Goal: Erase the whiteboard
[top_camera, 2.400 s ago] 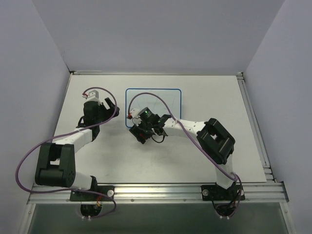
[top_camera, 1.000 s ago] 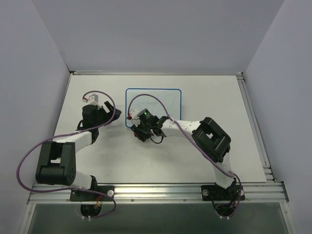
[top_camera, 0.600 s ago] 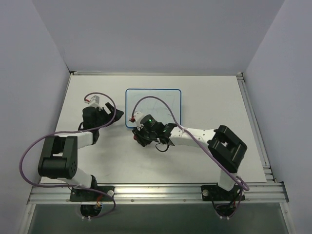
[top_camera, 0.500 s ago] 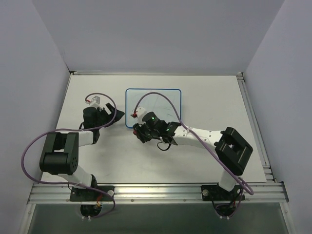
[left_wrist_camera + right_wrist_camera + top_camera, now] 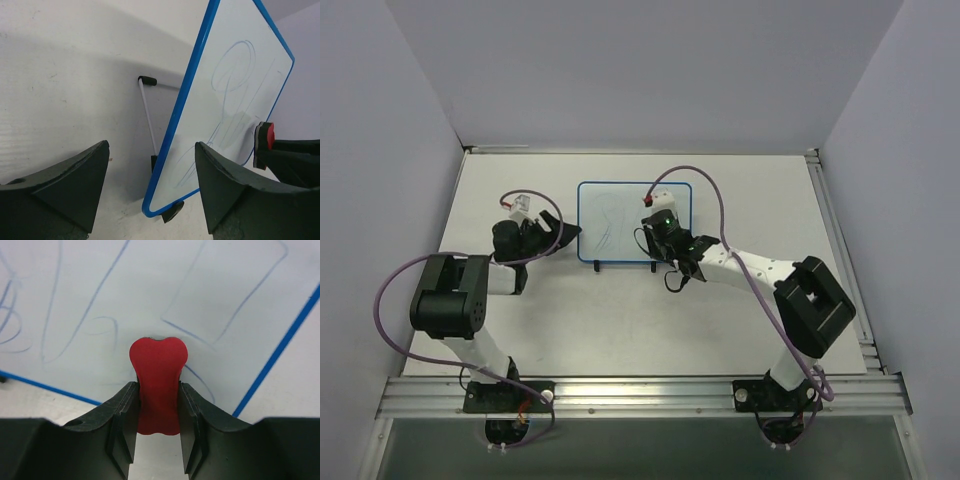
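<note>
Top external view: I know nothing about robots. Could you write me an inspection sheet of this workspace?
Surface: flat white table, arms bolted at its near edge.
Job's things: blue-rimmed white rectangular whiteboard, propped tilted on black feet, carries faint blue scribbles; small red eraser appears pressed to its face.
Clutter: nothing seen.
Grippers: right gripper shut on the eraser; left gripper open, the board's rim beyond its fingers.
Cables: purple cables loop over both arms.
Surroundings: plain pale walls; metal rail at the near edge.

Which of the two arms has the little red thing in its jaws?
The right gripper: its jaws are shut on the red eraser, at the whiteboard. The left gripper has open jaws, gripping nothing.
</note>
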Motion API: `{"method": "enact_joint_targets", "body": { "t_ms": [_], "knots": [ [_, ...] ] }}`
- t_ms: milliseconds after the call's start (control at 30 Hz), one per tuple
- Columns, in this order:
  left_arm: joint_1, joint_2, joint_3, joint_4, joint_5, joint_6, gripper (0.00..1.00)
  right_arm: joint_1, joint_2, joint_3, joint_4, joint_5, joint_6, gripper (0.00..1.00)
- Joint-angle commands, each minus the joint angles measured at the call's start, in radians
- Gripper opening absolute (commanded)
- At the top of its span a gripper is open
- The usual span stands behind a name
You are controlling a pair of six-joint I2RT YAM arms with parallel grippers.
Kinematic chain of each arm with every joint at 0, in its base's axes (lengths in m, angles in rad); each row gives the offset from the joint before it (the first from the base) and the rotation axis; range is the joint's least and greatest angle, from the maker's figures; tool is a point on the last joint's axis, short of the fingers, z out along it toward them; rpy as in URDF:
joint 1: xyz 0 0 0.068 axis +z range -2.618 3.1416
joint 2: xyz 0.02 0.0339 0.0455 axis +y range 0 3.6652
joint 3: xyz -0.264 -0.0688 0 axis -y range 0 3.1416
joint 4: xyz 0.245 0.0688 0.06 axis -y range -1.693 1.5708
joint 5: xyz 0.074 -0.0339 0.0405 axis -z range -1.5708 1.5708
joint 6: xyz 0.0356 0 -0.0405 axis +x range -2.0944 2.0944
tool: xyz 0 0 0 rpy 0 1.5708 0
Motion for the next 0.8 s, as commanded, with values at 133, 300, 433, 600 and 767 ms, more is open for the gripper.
{"method": "enact_joint_targets", "body": {
  "t_ms": [133,300,433,600,767],
  "knots": [
    [0.006,0.125,0.026,0.204,0.099,-0.057,0.69,-0.026,-0.070,-0.023,0.111,0.183,-0.006,0.05],
    [0.006,0.183,0.025,0.287,0.121,-0.095,0.53,-0.026,-0.061,-0.023,0.155,0.225,-0.030,0.04],
    [0.006,0.179,0.018,0.279,0.113,-0.086,0.44,-0.027,-0.032,-0.022,0.204,0.223,-0.055,0.04],
    [0.004,0.150,0.006,0.273,0.101,-0.066,0.34,-0.027,0.023,0.007,0.238,0.190,-0.055,0.04],
    [0.000,0.145,0.000,0.284,0.090,-0.055,0.22,-0.021,0.097,0.031,0.278,0.151,-0.050,0.02]
  ]
}}
